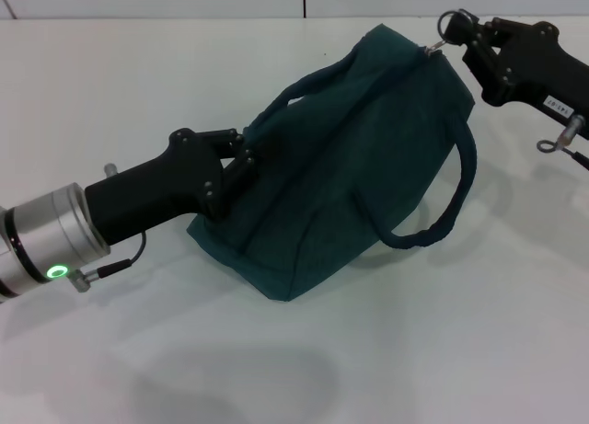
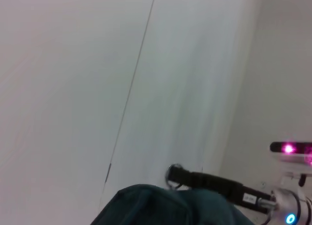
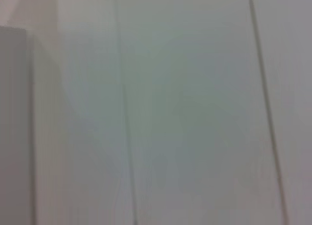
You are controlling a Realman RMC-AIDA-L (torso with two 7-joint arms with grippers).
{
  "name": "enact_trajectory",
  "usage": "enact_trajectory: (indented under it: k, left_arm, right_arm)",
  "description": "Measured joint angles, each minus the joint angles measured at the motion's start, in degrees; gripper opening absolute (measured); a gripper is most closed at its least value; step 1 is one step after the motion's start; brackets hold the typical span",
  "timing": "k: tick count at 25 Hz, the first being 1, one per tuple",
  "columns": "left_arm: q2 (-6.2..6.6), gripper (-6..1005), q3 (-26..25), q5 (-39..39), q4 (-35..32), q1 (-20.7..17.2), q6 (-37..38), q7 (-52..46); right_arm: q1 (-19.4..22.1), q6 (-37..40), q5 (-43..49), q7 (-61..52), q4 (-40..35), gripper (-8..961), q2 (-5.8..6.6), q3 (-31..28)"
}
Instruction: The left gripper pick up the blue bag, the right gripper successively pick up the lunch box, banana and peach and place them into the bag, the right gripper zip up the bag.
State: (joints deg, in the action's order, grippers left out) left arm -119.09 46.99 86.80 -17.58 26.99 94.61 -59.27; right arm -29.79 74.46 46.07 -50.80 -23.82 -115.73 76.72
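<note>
blue bag [image 1: 350,157] — long axis diagonal, near-left to far-right

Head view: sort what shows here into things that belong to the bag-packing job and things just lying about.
Part of the job:
- dark teal-blue fabric bag with two loop handles, looking closed
- left hand, black two-finger claw clamped on the bag's near end
- right hand, black claw at the ring zipper pull

Just lying about:
- nothing loose; only the white table. No lunch box, banana or peach shows.
</note>
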Motion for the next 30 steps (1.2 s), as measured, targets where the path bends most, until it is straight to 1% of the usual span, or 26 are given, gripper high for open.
enact_trajectory:
  k: [4,8,9,11,15,17,20,24,30]
  left_arm:
    - [0.09,56,-0.1,-0.2,0.0,-0.1,0.0,0.3]
    - [0.18,55,-0.2,-1.7,0.0,-0.9,0.0,0.4]
    - [0.18,55,-0.2,-3.1,0.1,-1.3,0.0,0.4]
    - [0.18,54,-0.2,-5.2,0.3,-1.9,-0.5,0.4]
    - [0.19,54,-0.2,-11.6,0.5,-3.6,-2.4,0.3]
    - [0.35,54,-0.2,-12.9,0.5,-3.9,-2.9,0.0]
    - [1.04,54,-0.2,-13.6,0.5,-4.0,-3.3,-0.6]
    - [1.04,54,0.1,-13.2,0.6,-3.4,-4.0,-0.7]
    - [0.75,55,0.2,-12.2,0.6,-2.7,-4.5,-0.8]
  right_arm:
    - [0.0,-3.2,0.0,0.0,0.1,27,-0.06,0.1]
    - [0.2,-2.0,0.0,0.2,0.8,27,-0.09,0.3]
    - [1.0,0.9,0.0,0.3,1.0,27,-0.17,0.4]
    - [1.9,3.3,-0.1,0.5,1.1,27,-0.25,0.4]
    - [4.8,10.1,-0.1,0.9,1.6,28,-0.45,0.9]
    - [6.0,12.2,-0.1,1.0,1.7,28,-0.46,1.2]
    - [6.9,13.3,-0.1,0.9,2.1,29,-0.46,1.3]
    - [5.9,11.1,-0.5,1.0,4.6,29,-0.45,0.8]
    - [3.1,1.8,-0.9,0.6,6.3,30,-0.45,1.4]
